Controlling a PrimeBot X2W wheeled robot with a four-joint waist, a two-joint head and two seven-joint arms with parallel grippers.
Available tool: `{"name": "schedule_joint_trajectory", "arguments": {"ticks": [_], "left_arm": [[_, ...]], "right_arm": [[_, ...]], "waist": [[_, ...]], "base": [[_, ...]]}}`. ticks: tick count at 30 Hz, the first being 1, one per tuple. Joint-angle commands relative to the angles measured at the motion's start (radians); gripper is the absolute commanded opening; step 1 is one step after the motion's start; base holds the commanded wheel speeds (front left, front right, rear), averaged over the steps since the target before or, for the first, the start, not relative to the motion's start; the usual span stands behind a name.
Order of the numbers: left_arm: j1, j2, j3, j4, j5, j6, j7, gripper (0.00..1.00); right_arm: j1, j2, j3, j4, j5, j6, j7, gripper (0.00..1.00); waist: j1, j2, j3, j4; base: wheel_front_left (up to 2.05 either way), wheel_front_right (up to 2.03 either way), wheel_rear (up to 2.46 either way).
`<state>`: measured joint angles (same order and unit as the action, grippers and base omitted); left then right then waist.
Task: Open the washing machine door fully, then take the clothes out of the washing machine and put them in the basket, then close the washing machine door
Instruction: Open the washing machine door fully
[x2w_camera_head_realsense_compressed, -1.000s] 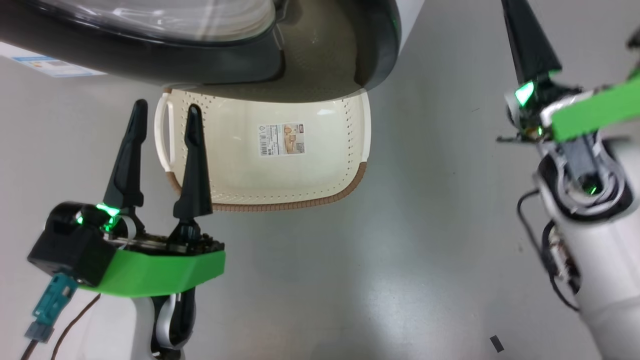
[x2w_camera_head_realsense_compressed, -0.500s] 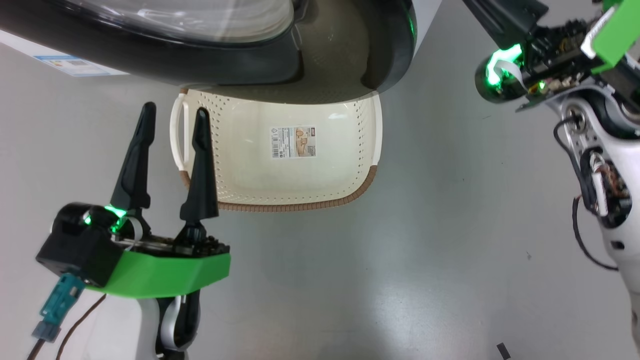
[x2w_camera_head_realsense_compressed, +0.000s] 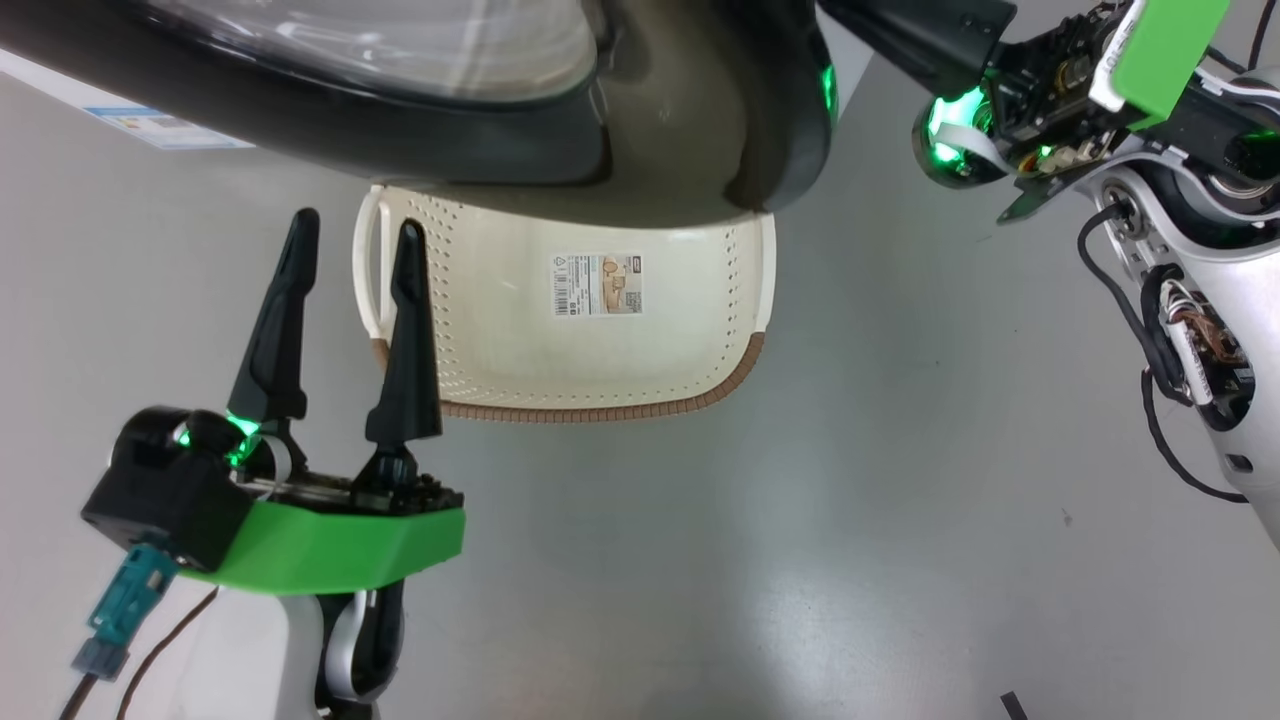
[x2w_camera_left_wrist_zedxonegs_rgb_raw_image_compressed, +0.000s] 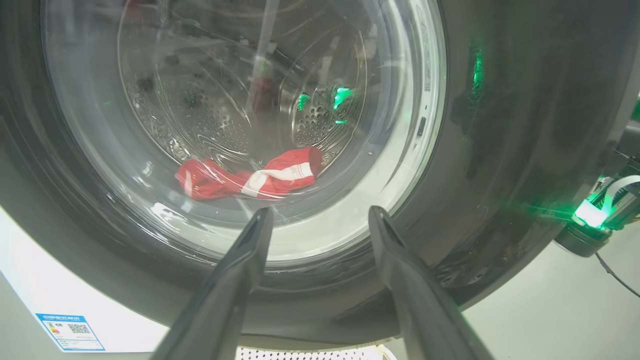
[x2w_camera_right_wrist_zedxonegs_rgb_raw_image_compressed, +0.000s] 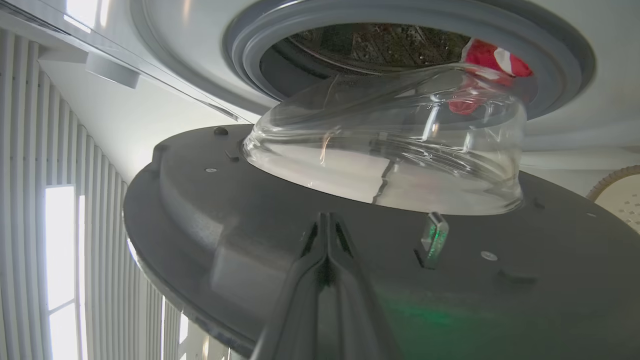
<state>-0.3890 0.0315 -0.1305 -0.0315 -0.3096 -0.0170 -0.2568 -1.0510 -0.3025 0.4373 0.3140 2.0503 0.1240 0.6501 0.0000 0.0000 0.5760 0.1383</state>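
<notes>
With the washing machine door (x2w_camera_right_wrist_zedxonegs_rgb_raw_image_compressed: 240, 235) only partly swung out, your right gripper (x2w_camera_right_wrist_zedxonegs_rgb_raw_image_compressed: 327, 222), clenched on nothing, points along its inner face, and your left gripper (x2w_camera_head_realsense_compressed: 356, 225) hangs released before its outer side. Behind the door, the clothes (x2w_camera_left_wrist_zedxonegs_rgb_raw_image_compressed: 250, 177) lie in the drum; beneath it, the basket (x2w_camera_head_realsense_compressed: 600, 412) holds 0 garments. Step 1 of 3 looks unfinished.

I count washing machine (x2w_camera_right_wrist_zedxonegs_rgb_raw_image_compressed: 165, 100) x1 | washing machine door (x2w_camera_head_realsense_compressed: 300, 130) x1, top of frame | basket (x2w_camera_head_realsense_compressed: 600, 408) x1, centre | clothes (x2w_camera_left_wrist_zedxonegs_rgb_raw_image_compressed: 250, 180): one red bunch, can't split into garments | grippers x2: left gripper (x2w_camera_head_realsense_compressed: 356, 222) lower left, right gripper (x2w_camera_right_wrist_zedxonegs_rgb_raw_image_compressed: 327, 220) | stickers x2: blue sticker (x2w_camera_head_realsense_compressed: 165, 128), basket label (x2w_camera_head_realsense_compressed: 596, 284)
</notes>
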Motion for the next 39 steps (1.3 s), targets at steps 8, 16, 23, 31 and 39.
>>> {"name": "schedule_joint_trajectory", "arguments": {"ticks": [8,16,23,31,39], "left_arm": [[0.023,0.019,0.038,-0.02,-0.002,0.008,-0.005,1.0],[0.046,0.019,0.041,-0.019,-0.011,0.014,-0.005,1.0],[0.085,0.019,0.05,-0.013,-0.021,0.019,-0.005,1.0],[0.125,0.019,0.052,0.005,-0.035,0.02,-0.005,1.0],[0.157,0.019,0.046,0.022,-0.046,0.023,-0.005,1.0]], "right_arm": [[0.023,-0.015,0.079,-0.076,-0.014,0.007,-0.007,0.0],[0.068,-0.039,0.129,-0.102,-0.019,0.007,-0.017,0.0],[0.126,-0.046,0.182,-0.121,-0.02,0.007,-0.023,0.0],[0.181,-0.045,0.232,-0.113,-0.021,0.007,-0.03,0.0],[0.222,-0.035,0.288,-0.096,-0.02,0.007,-0.027,0.0]], "waist": [[0.0,0.0,-0.041,0.023],[0.0,0.0,-0.087,0.052],[0.0,0.0,-0.158,0.09],[0.0,0.0,-0.234,0.134],[0.0,0.0,-0.297,0.179]], "base": [[0.0,0.0,0.0],[0.0,0.0,0.0],[0.0,0.0,0.0],[0.0,0.0,0.0],[0.0,0.0,0.0]]}}
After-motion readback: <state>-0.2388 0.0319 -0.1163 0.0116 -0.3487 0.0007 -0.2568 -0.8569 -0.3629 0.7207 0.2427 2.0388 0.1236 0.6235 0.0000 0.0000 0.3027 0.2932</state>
